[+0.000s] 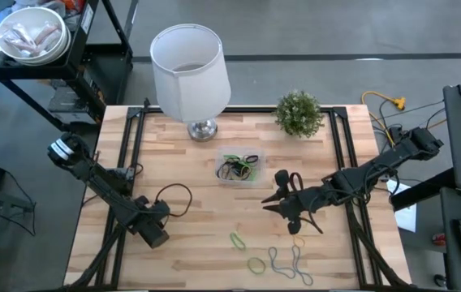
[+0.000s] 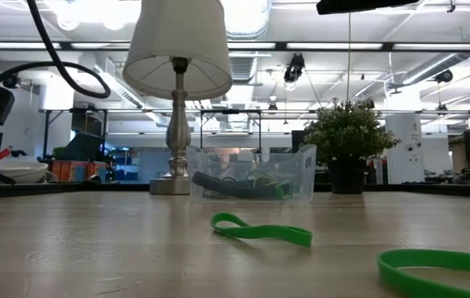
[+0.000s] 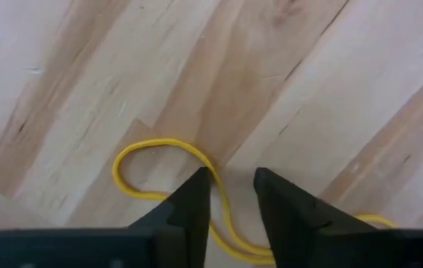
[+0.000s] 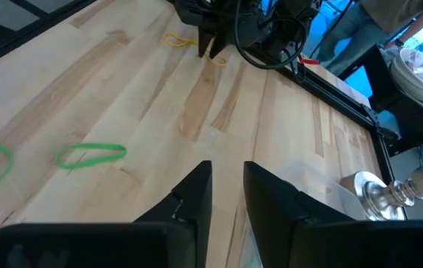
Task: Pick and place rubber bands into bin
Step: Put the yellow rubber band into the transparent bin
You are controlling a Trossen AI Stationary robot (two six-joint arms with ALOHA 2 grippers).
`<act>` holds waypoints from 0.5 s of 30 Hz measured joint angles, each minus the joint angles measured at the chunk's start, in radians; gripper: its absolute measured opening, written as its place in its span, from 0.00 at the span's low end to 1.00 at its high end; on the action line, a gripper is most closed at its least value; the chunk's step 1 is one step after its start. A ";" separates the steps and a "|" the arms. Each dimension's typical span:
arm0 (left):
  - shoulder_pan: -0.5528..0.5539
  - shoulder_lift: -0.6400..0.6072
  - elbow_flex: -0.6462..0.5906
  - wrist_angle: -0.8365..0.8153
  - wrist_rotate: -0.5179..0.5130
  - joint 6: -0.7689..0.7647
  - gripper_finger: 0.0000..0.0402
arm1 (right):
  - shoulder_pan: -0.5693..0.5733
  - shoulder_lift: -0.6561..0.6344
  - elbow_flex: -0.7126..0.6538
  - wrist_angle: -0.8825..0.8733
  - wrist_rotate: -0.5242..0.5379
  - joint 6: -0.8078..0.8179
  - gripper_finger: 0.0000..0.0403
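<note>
The clear bin (image 1: pixel 239 168) (image 2: pixel 251 174) stands mid-table and holds several rubber bands. Loose on the near part of the table lie two green bands (image 1: pixel 239 240) (image 1: pixel 256 264) (image 2: pixel 260 230), twisted grey ones (image 1: pixel 283 264) and a tan one (image 1: pixel 299 242). My left gripper (image 1: pixel 156 235) (image 3: pixel 230 193) points down over a yellow band (image 3: pixel 159 167) (image 4: pixel 176 37) at the table's left, open, with one strand running between its fingers. My right gripper (image 1: pixel 273 201) (image 4: pixel 226 186) hovers just near and right of the bin, open by a narrow gap, with nothing in it. My left gripper comes from above, pointing down, with one finger on each side of a strand of the yellow band (image 3: pixel 223 212), which lies flat on the table. I cannot tell whether the fingertips (image 3: pixel 200 186) touch the band.
A white lampshade on a chrome base (image 1: pixel 190 69) (image 2: pixel 177 50) stands at the far edge behind the bin, with a small potted plant (image 1: pixel 299 113) (image 2: pixel 347 132) to its right. A white bowl (image 1: pixel 29 34) sits on a shelf beyond the table's far left. Black cable (image 1: pixel 174 195) loops near the left arm.
</note>
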 joint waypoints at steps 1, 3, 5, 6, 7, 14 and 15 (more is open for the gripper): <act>0.000 0.000 -0.001 0.005 0.001 0.000 0.20 | 0.000 0.000 0.000 0.000 0.000 0.000 0.18; 0.000 0.000 -0.003 0.013 0.004 0.000 0.13 | 0.000 0.000 0.000 0.000 0.000 0.000 0.18; 0.000 0.000 -0.007 0.022 0.009 0.000 0.06 | 0.000 0.000 0.000 0.000 0.000 0.000 0.18; 0.000 0.000 -0.010 0.027 0.011 0.000 0.03 | 0.000 0.000 0.000 0.000 0.000 0.000 0.19; 0.000 0.000 -0.012 0.030 0.012 0.000 0.02 | 0.000 0.000 0.000 0.000 0.000 0.000 0.19; 0.000 0.001 -0.008 0.078 -0.001 0.197 0.00 | 0.000 0.000 0.000 0.000 0.000 0.000 0.18; -0.001 0.001 0.007 0.081 -0.014 0.228 0.00 | 0.000 0.000 0.000 0.000 0.000 0.000 0.17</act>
